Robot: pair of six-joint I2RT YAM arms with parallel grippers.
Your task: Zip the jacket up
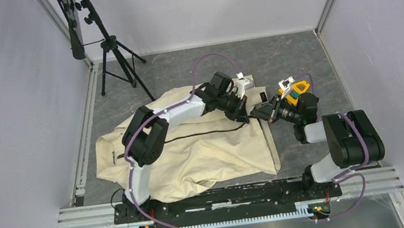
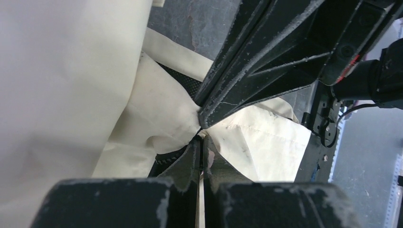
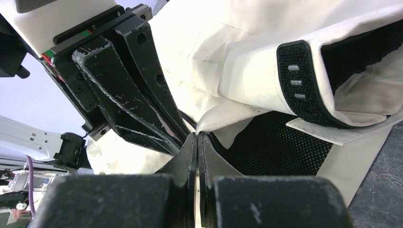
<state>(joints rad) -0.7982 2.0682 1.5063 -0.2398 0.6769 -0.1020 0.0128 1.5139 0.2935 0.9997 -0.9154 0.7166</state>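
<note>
The cream jacket [image 1: 192, 150] lies wrinkled on the grey table, its dark zipper line [image 1: 202, 133] running left to right. My left gripper [image 1: 245, 112] and right gripper [image 1: 259, 112] meet tip to tip at the zipper's right end. In the left wrist view the left gripper [image 2: 200, 140] is shut, pinching a fold of jacket [image 2: 161, 118] fabric. In the right wrist view the right gripper [image 3: 197, 137] is shut on the jacket [image 3: 228, 57] edge beside black mesh lining [image 3: 280, 147]. A black velcro tab [image 3: 297, 80] sits on a cuff above. The zipper pull is hidden.
A black camera tripod [image 1: 111, 49] stands at the back left of the table. An aluminium rail [image 1: 228, 196] with both arm bases runs along the near edge. Grey enclosure walls close in the left, right and back sides.
</note>
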